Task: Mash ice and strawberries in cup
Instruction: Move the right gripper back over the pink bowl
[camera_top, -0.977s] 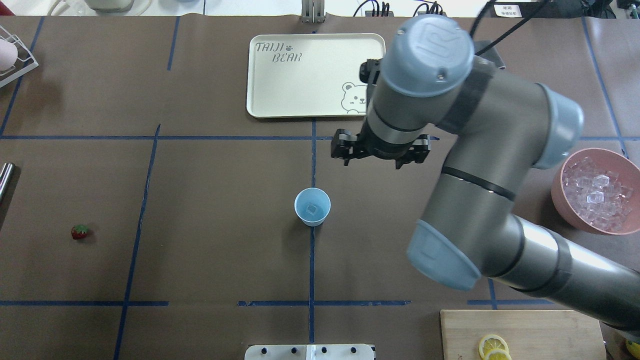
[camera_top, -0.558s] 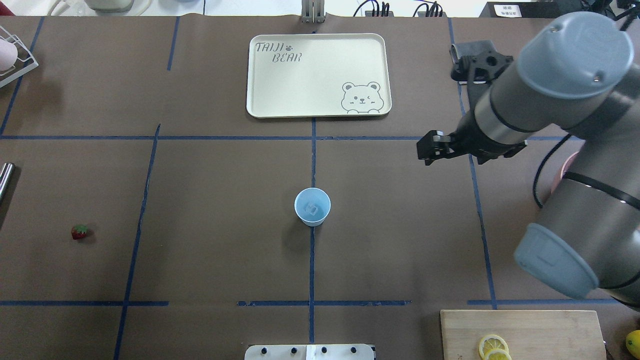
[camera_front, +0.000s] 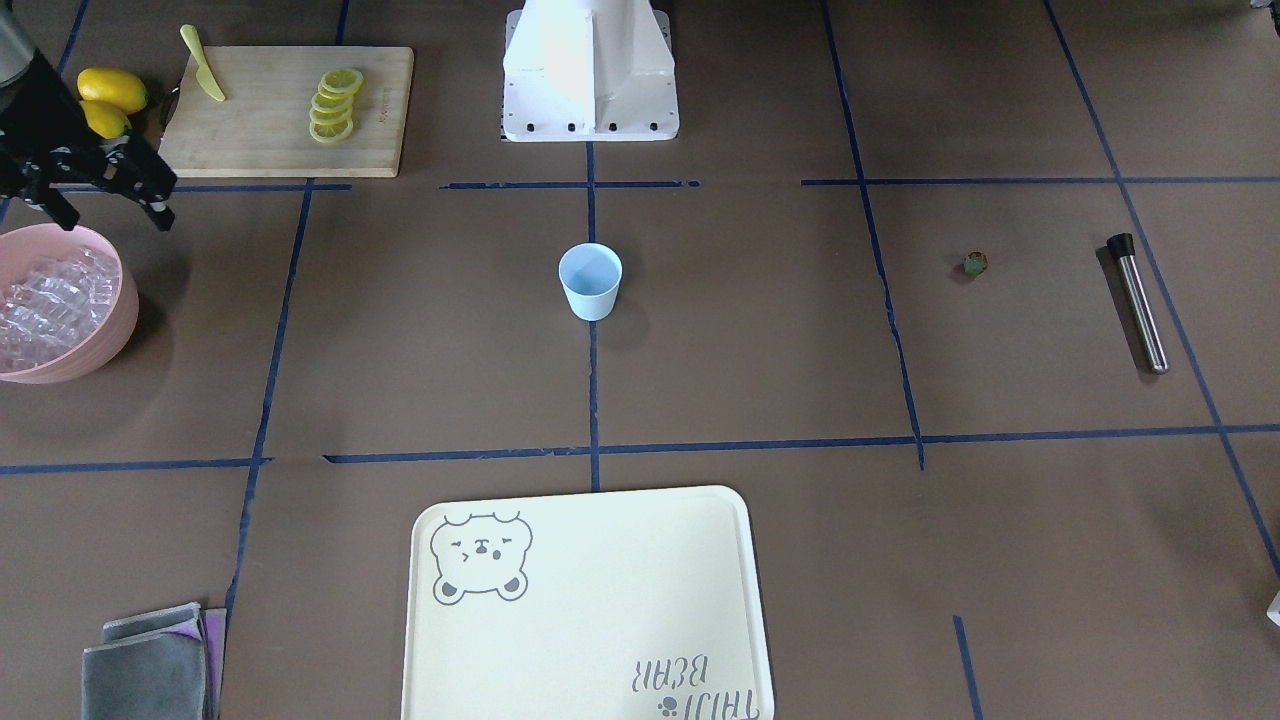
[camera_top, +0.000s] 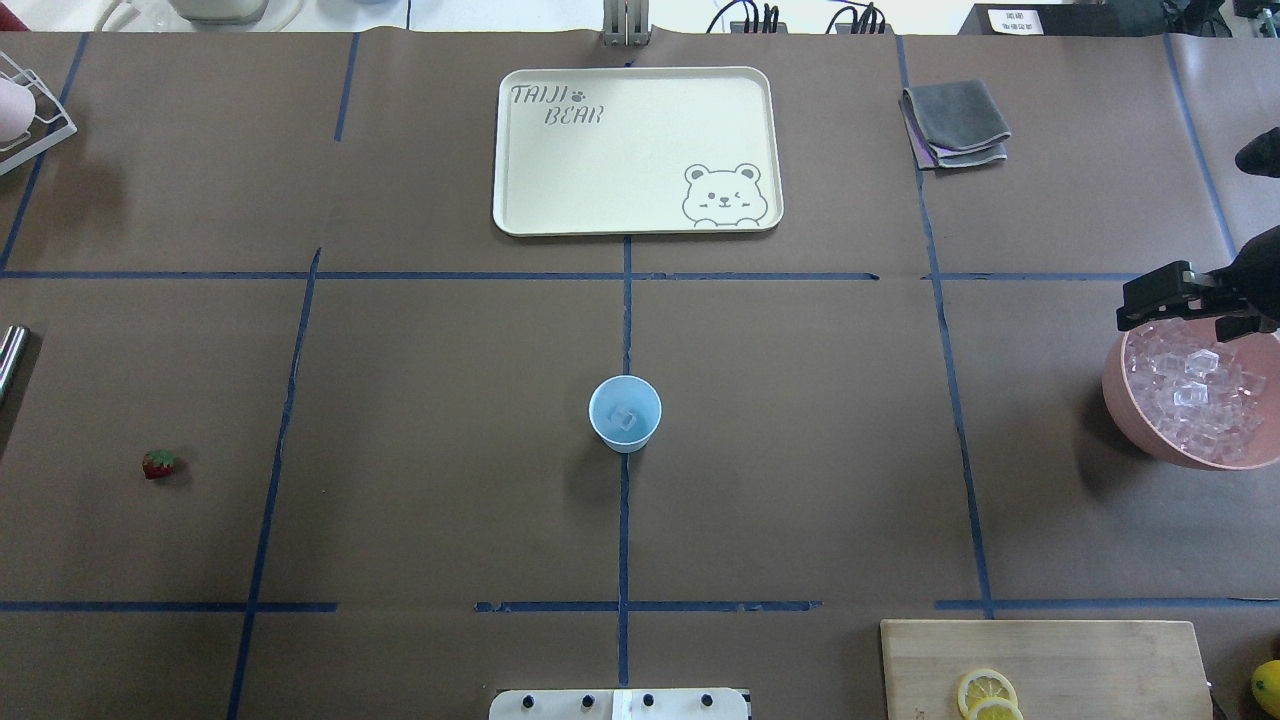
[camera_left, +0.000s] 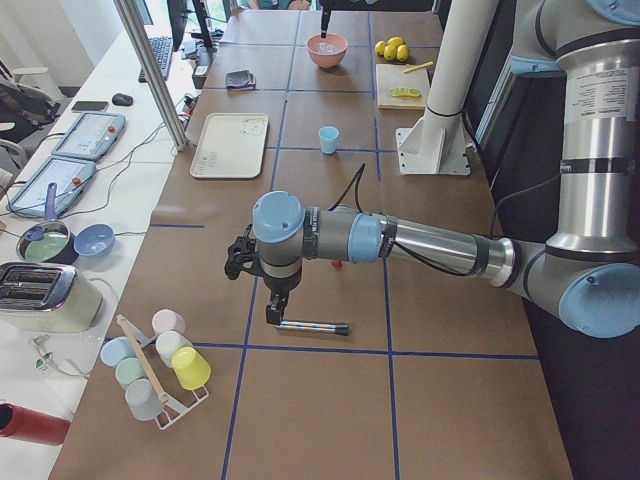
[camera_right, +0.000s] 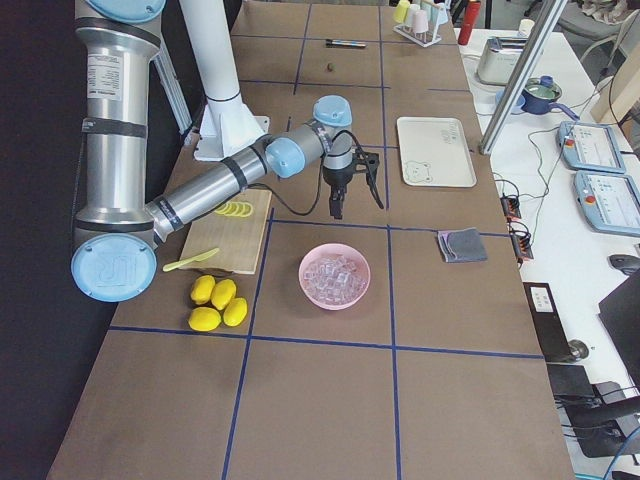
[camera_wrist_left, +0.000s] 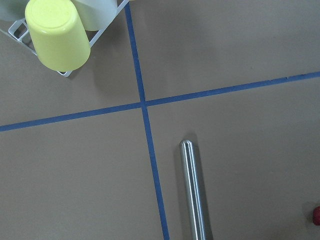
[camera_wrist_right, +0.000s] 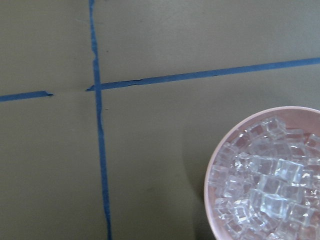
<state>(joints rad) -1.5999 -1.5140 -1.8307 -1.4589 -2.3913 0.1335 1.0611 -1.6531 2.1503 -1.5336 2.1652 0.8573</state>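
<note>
Now, the cup (camera_top: 603, 432) stands on the tabletop (camera_top: 450, 400) with one ice cube (camera_top: 625, 418) inside. The strawberry (camera_top: 159, 464) lies well to the cup's left. Far right of the cup, my right tool (camera_front: 115, 215) hangs spread above the pink bowl (camera_top: 1118, 395). My left tool (camera_left: 272, 312) is beyond the strawberry; it is wide open.

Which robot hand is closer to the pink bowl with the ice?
The right one. The right hand hovers just by the pink bowl, near its rim. The left hand is far away at the opposite end, above the metal rod.
</note>
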